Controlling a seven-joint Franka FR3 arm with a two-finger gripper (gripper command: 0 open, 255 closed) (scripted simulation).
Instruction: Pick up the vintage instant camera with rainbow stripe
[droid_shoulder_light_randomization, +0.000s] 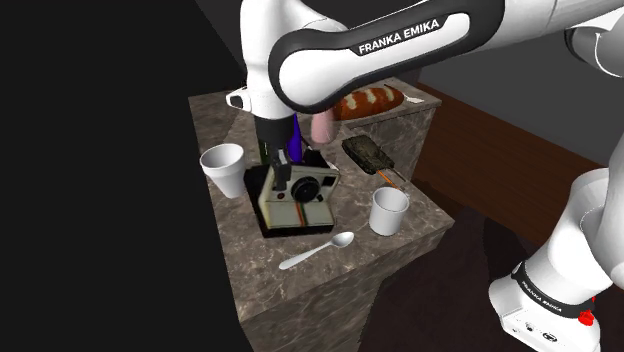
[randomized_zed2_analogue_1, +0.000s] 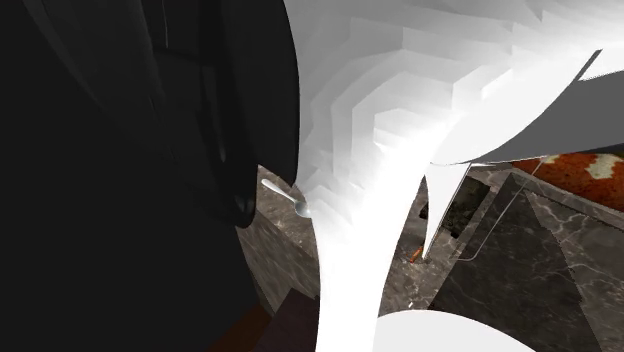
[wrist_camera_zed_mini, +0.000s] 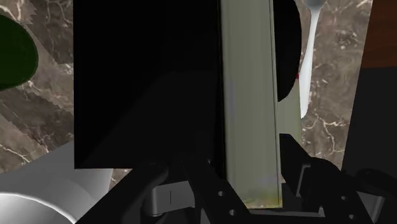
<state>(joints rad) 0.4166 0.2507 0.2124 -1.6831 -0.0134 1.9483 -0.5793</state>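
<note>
Instant camera (droid_shoulder_light_randomization: 297, 195), cream-bodied with a rainbow stripe down its front, sits on its black base on a dark marbled counter (droid_shoulder_light_randomization: 330, 285) as the white arm (droid_shoulder_light_randomization: 380, 45) bends over it from above. The black gripper (wrist_camera_zed_mini: 249, 165) comes down on one end of the camera's front section. In the wrist view the fingers (wrist_camera_zed_mini: 305, 181) lie flush against either side of a pale slab of the body, clasping it, with the slab reaching deep toward the palm.

The camera appears not yet lifted, and the hold looks the main hazard. It takes a narrow part at one end, not the middle, so the rest of the body could swing down or twist out once the weight comes off the counter. Smooth casing would make a slip more likely.

A bread loaf (droid_shoulder_light_randomization: 368, 100) lies well behind the camera, out of harm's way. One white cup (droid_shoulder_light_randomization: 225, 168) stands just beside the camera on the shoulder view's left. A tilting or sideways-dragged camera would likely tip it. A second white cup (droid_shoulder_light_randomization: 389, 211) stands near the camera on the shoulder view's right, with more room. A dark bar on a stick (droid_shoulder_light_randomization: 364, 154) rests behind that cup, apart from the camera. Close behind the camera, a blue object (droid_shoulder_light_randomization: 293, 142) and a pink object (droid_shoulder_light_randomization: 322, 126) crowd the wrist and could be brushed by any backward swing. A spoon (droid_shoulder_light_randomization: 318, 250) lies in front of the camera, at risk only if the camera drops forward.
</note>
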